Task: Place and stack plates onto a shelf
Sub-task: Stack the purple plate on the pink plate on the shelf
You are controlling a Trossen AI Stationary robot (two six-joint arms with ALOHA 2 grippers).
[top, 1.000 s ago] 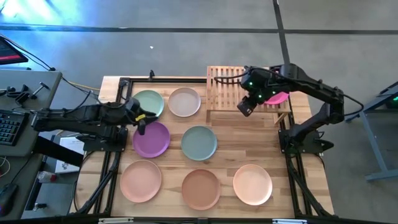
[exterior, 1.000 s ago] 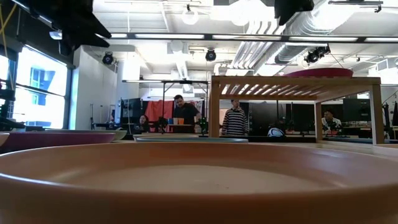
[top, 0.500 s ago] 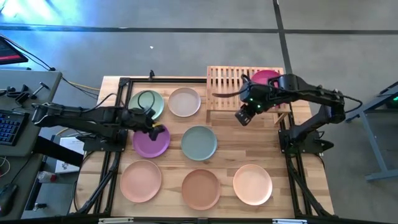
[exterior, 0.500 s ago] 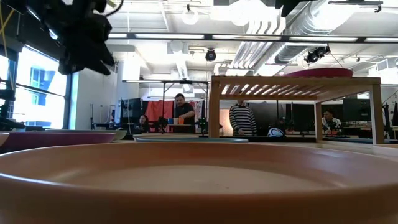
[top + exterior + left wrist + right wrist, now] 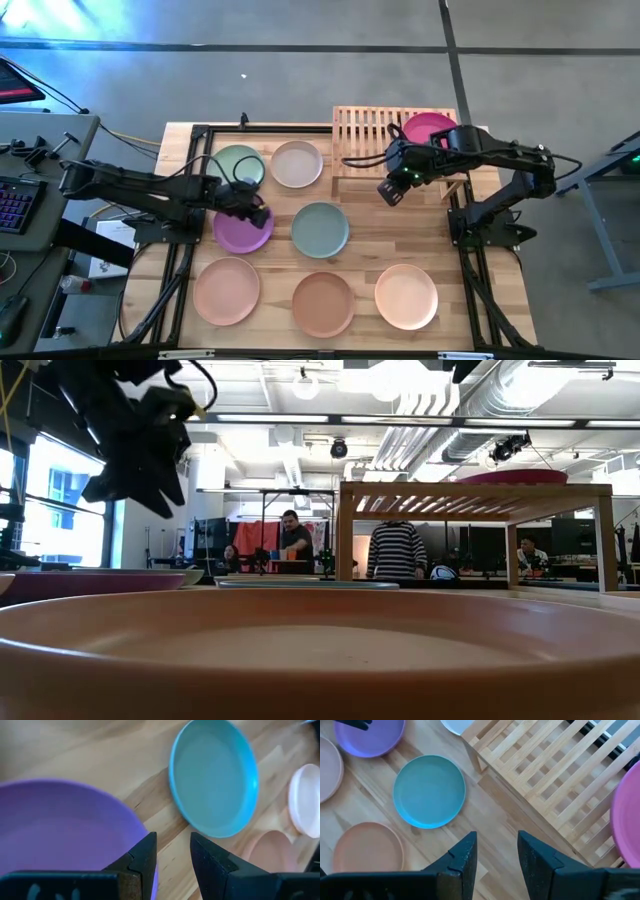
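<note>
Seven plates lie flat on the table: mint green (image 5: pixel 238 165), pale pink (image 5: pixel 297 163), purple (image 5: pixel 240 230), grey-teal (image 5: pixel 320 229), peach (image 5: pixel 227 290), terracotta (image 5: pixel 322 303) and cream (image 5: pixel 406 296). A magenta plate (image 5: pixel 428 127) rests on the slatted shelf (image 5: pixel 365 130) at the far right. My left gripper (image 5: pixel 256 213) is open and hangs just over the purple plate's right rim (image 5: pixel 142 832), tilted downward. My right gripper (image 5: pixel 390 190) is open above the table, in front of the shelf's near edge, and holds nothing.
The shelf's left half (image 5: pixel 545 775) has bare slats. Bare tabletop (image 5: pixel 385 235) lies between the grey-teal plate and the shelf. The terracotta plate (image 5: pixel 320 650) fills the low view's foreground. People stand in the room behind the table.
My left gripper has gone toward the table's near edge and down, rolling its wrist, and now hangs over the purple plate's right rim. My right arm has swung toward the near edge, away from the shelf top, uncovering the magenta plate, which has stayed put.
</note>
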